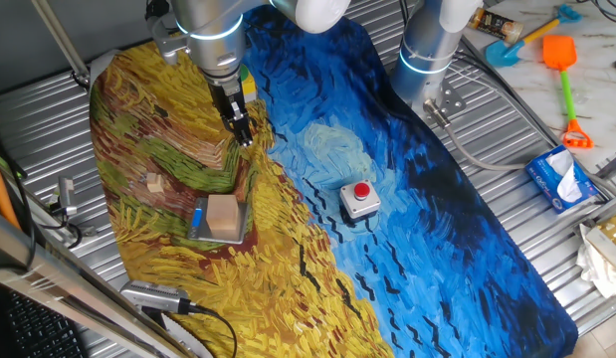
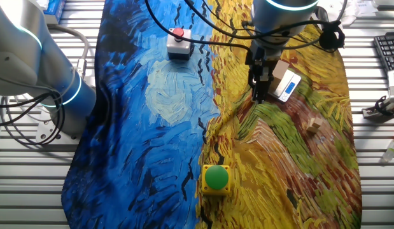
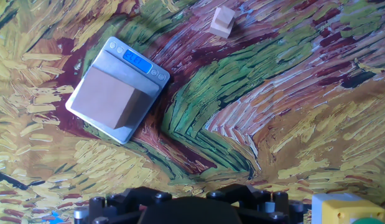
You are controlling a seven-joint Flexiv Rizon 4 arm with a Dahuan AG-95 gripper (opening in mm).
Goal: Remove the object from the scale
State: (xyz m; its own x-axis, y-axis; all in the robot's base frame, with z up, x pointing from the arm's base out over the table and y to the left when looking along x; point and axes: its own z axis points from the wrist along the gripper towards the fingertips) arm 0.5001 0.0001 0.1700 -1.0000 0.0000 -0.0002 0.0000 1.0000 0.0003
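The wooden cube [image 1: 224,215] sat on the scale [image 1: 201,221] near the desk's yellow edge, well apart from the raised hand [image 1: 242,130]; its finger opening could not be told.

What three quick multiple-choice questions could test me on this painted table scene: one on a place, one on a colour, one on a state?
1. Where is the wooden cube?
A. on the scale
B. on the red-button box
C. in the gripper

2. What colour is the button on the yellow box?
A. red
B. green
C. blue

3. What is the gripper doing?
A. gripping the cube
B. pressing the red button
C. hanging above the cloth, apart from the cube

Answers: 1 A, the cube sits on the grey plate; 2 B, its round top is green; 3 C, nothing lies between the fingers.
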